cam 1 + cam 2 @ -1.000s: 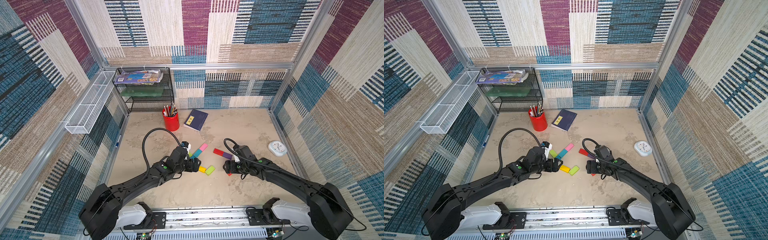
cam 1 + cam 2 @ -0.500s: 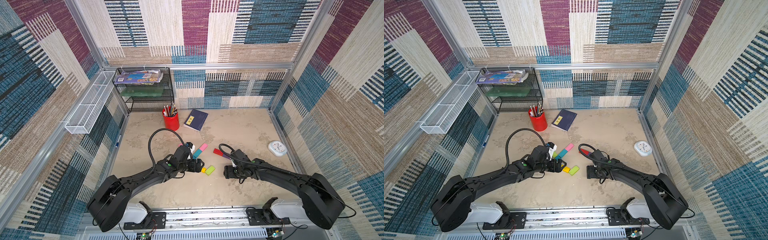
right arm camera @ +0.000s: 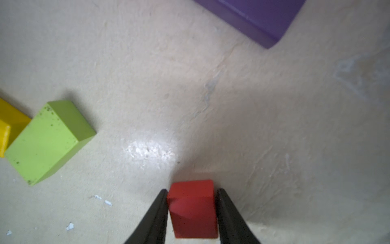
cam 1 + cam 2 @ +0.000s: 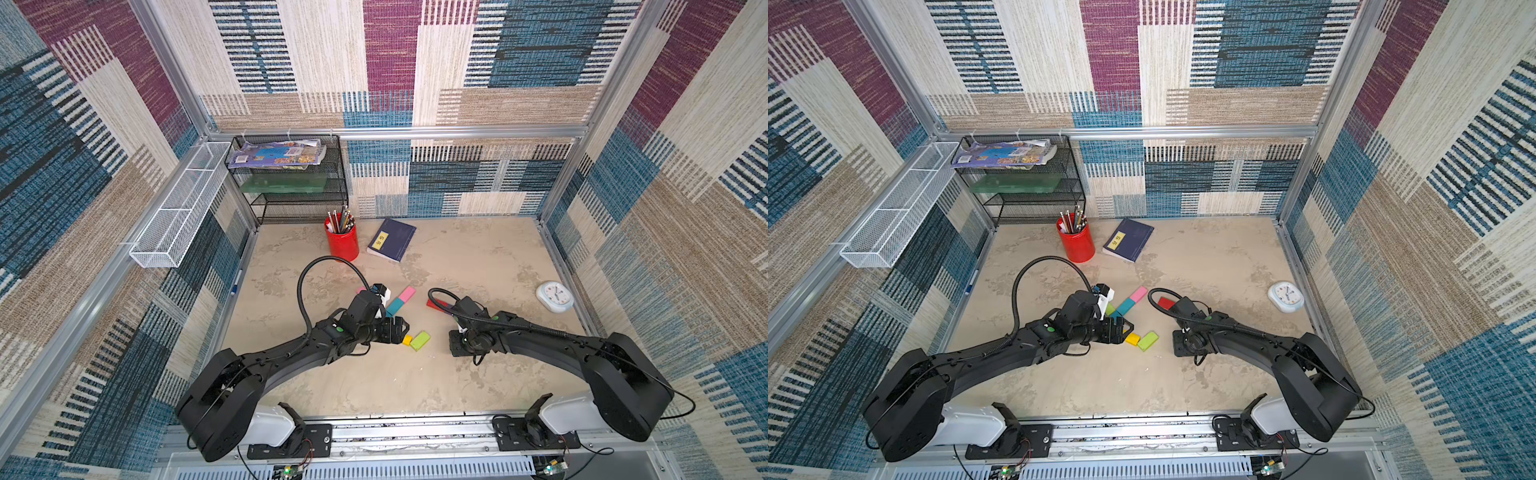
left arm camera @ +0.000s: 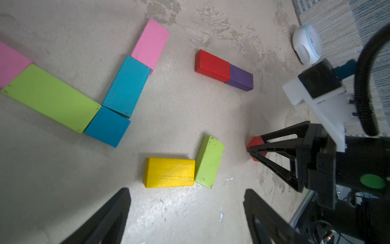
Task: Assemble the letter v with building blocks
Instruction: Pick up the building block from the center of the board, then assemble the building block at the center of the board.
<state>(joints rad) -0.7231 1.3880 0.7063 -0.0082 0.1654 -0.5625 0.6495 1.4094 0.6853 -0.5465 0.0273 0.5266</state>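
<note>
Bottom centre: the small red block (image 3: 193, 209) sits dead between the right fingers (image 3: 154, 217), still closing; left fingers (image 5: 105, 221) gape, farther away.

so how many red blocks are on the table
2: one red block end to end with the purple block, one small red block in the right gripper; more may be hidden.
</note>
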